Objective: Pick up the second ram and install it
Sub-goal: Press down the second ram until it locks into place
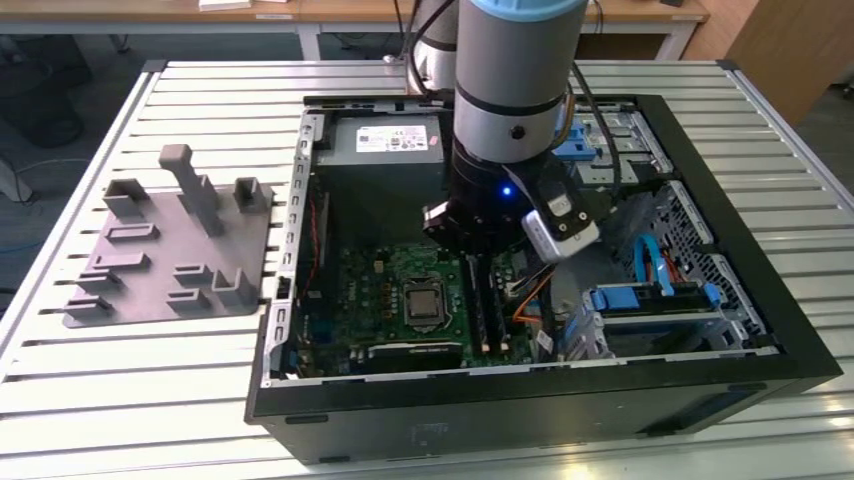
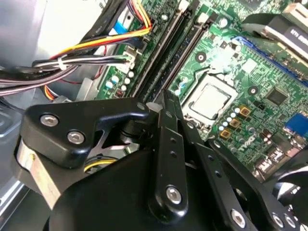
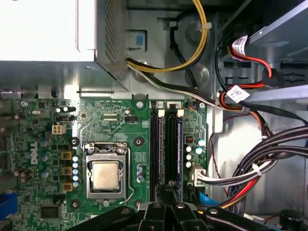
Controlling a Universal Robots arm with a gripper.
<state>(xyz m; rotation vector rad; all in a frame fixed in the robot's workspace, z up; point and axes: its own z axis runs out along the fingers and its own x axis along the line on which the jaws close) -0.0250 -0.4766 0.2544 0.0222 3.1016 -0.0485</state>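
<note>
One tool [image 2: 162, 103], fingers pressed together, is hanging over the memory slots [image 3: 156, 144] on the exterior view's right of the socket [image 1: 424, 300], where the second ram [image 3: 173, 144] is seemingly standing edge-up; off-centre pressing is risking a tilted, half-seated stick.

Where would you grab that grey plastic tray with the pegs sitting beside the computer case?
Probably by the tallest upright peg on the grey tray, coming straight down. The tray lies flat on the slatted table, so its low edges offer little; that peg stands above the rest.
</note>
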